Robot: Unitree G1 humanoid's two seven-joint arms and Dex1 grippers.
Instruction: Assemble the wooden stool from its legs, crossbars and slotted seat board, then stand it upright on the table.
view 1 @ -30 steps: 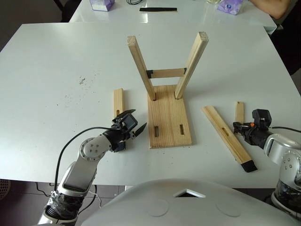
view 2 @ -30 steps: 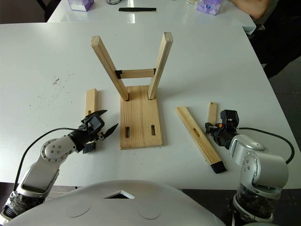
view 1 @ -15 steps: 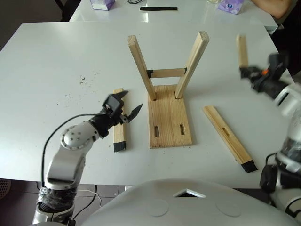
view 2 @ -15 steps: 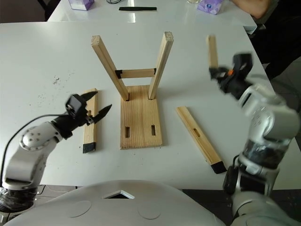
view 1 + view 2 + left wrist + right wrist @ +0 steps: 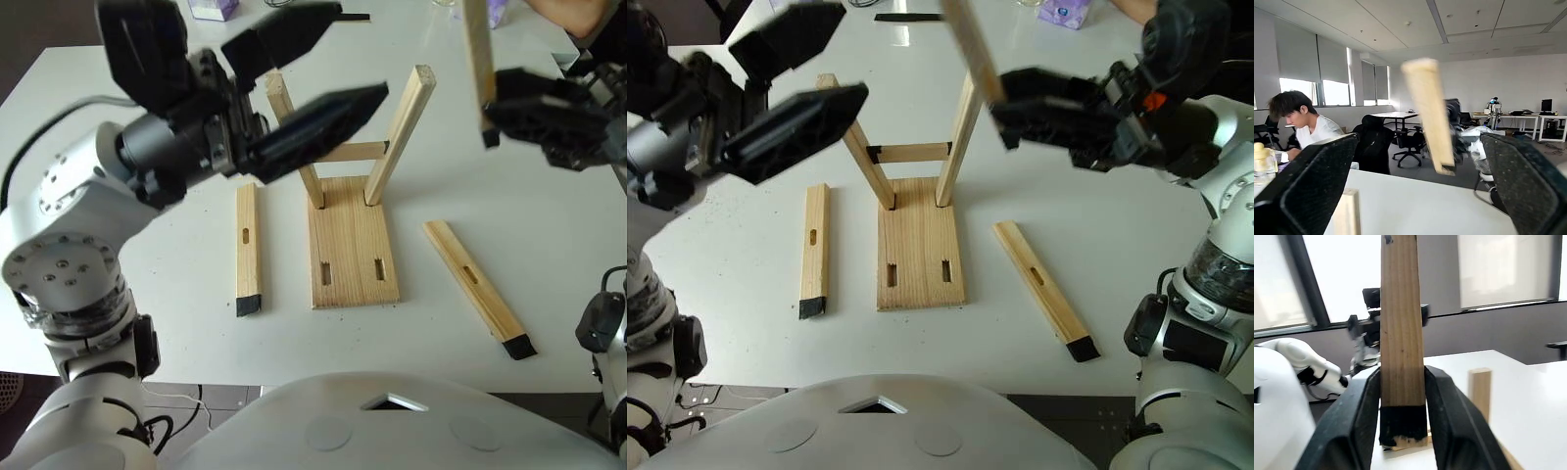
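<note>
The slotted seat board (image 5: 353, 245) lies flat with two legs (image 5: 294, 137) standing in its far slots, joined by a crossbar (image 5: 348, 152). One loose leg (image 5: 247, 245) lies left of the board, another (image 5: 475, 289) to its right. My right gripper (image 5: 1019, 103) is raised high above the table, shut on a short black-tipped crossbar (image 5: 1400, 333) that points upward. My left gripper (image 5: 358, 54) is also lifted high, open and holding nothing, facing the held crossbar (image 5: 1430, 117) between its fingers (image 5: 1308, 191).
The white table (image 5: 118, 127) has small crumbs at the left. Purple boxes (image 5: 211, 10) and a black strip (image 5: 911, 18) lie on a second table behind. The upright legs stand just below both raised grippers.
Both arms have risen from the table to well above it. The right gripper carried the short crossbar up and inward. The open left gripper left the loose leg on the table.
</note>
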